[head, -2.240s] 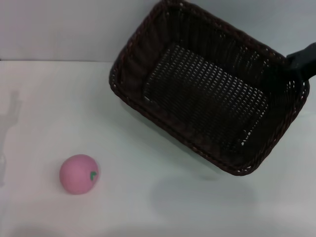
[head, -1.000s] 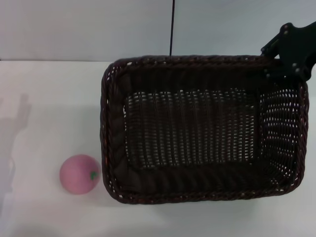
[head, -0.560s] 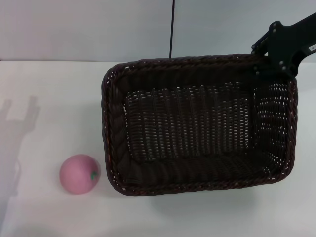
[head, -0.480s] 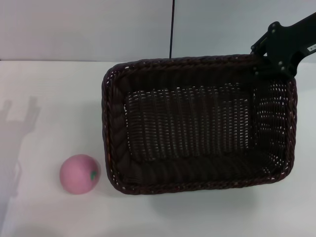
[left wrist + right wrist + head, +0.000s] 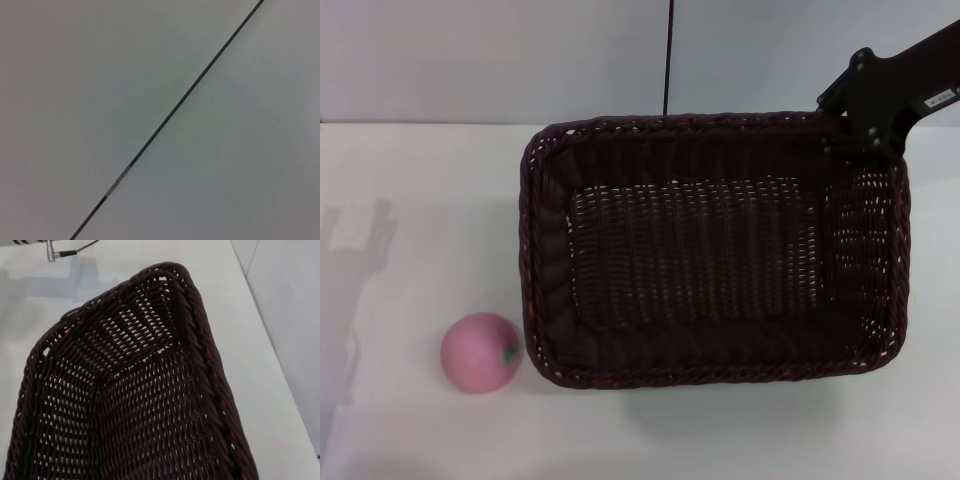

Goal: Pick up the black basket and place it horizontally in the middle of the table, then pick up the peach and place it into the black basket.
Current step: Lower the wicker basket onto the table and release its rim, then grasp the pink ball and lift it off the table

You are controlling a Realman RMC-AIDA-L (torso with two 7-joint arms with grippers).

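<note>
Fingers of the right gripper [image 5: 855,135] sit at the far-right rim corner of the dark woven wicker rectangular basket [image 5: 710,250]; closure cannot be told. Basket lies lengthwise mid-counter [image 5: 420,200], seemingly placed. Judged next: release, then fetch the smooth pink ball-shaped peach [image 5: 481,352] at basket's 8 o'clock.

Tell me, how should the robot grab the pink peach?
Best guess: come straight down from above and close the fingers around the middle of the peach. It is a smooth ball on the table, so its widest part grips best. The black basket stands close beside it, so a sideways approach looks crowded.
</note>
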